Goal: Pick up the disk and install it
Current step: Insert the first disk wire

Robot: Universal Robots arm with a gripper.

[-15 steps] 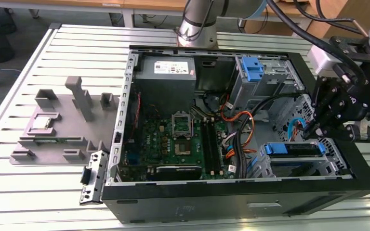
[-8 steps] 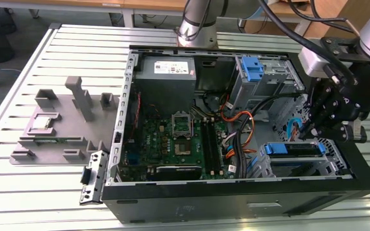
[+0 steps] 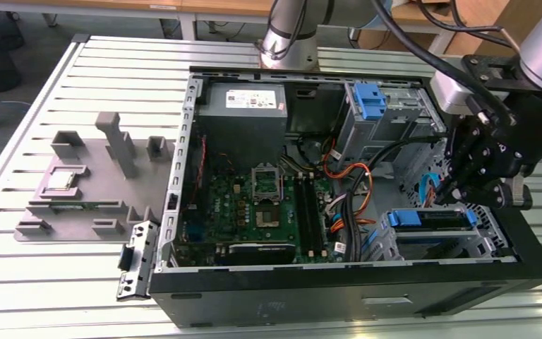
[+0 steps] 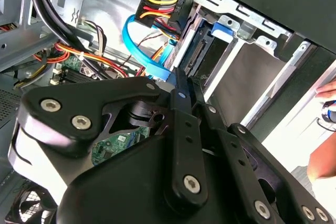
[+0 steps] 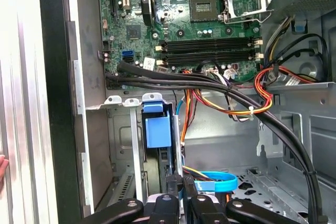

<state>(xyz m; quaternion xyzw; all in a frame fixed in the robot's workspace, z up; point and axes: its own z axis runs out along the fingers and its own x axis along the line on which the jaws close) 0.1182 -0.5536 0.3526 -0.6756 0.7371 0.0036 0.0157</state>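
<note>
- The disk (image 3: 428, 220) stands on edge inside the lower drive bay (image 3: 485, 246) of the open computer case (image 3: 346, 300), at the exterior view's right. The blue end of its carrier faces out of the bay. I cannot tell whether it is pushed fully home.
- The gripper (image 5: 181, 182) hovers just over this bay, near the end of the disk. In both wrist views its two jaws stand nearly closed, and something thin is most likely held between them.
- A flat blue data cable (image 5: 215, 184) and a bundle of coloured power wires (image 5: 262, 98) lie just beside the bay, close to the jaws.
- As I judge it, the disk is stiff and rather heavy for its size, and its smooth metal faces may slip. It probably does not tolerate knocks, and its connector edge is delicate.
- The best hold seems to be across the two long sides, on the blue carrier rails, or on the blue end tab. This plastic may bend a little, so moderate force is wise.
</note>
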